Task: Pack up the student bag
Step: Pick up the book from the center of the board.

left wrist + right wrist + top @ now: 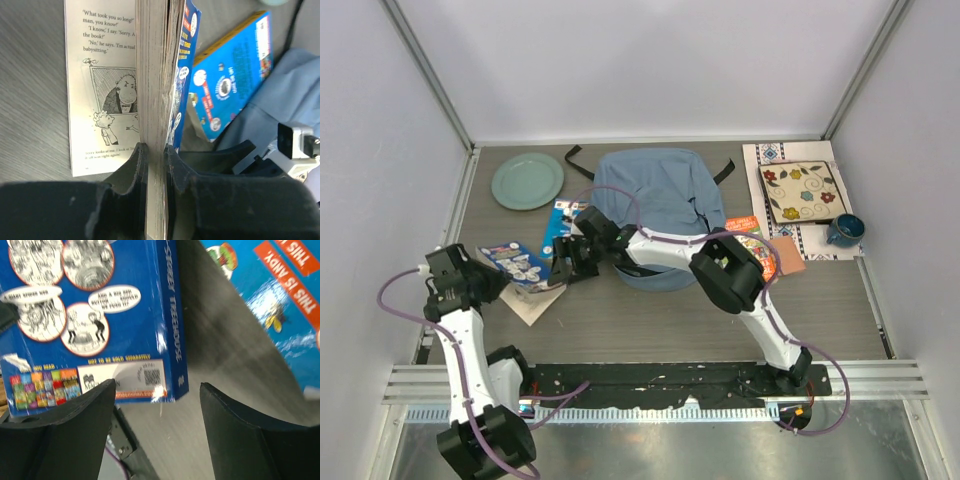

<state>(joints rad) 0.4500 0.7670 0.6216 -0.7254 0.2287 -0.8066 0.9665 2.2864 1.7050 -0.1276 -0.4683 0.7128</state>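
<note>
Book point(156, 90) edge between left fingers point(125, 176)

Right arm point(665, 248) lies across near edge of student bag point(650, 190): front approach blocked. Left of bag crowded: blue book point(563, 225), open book point(520, 265) pinched in left gripper point(156, 155), right gripper point(157, 386) spread over narrow bare strip between them (tight fit). Plate point(527, 180) behind. Right side filled: orange book point(748, 228), placemat point(765, 155), mug point(843, 230). Table point(650, 320) bare nearer arm bases, centre.

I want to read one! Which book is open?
The blue-covered book in the left gripper: its picture page lies flat, while the other blue book is closed.
</note>
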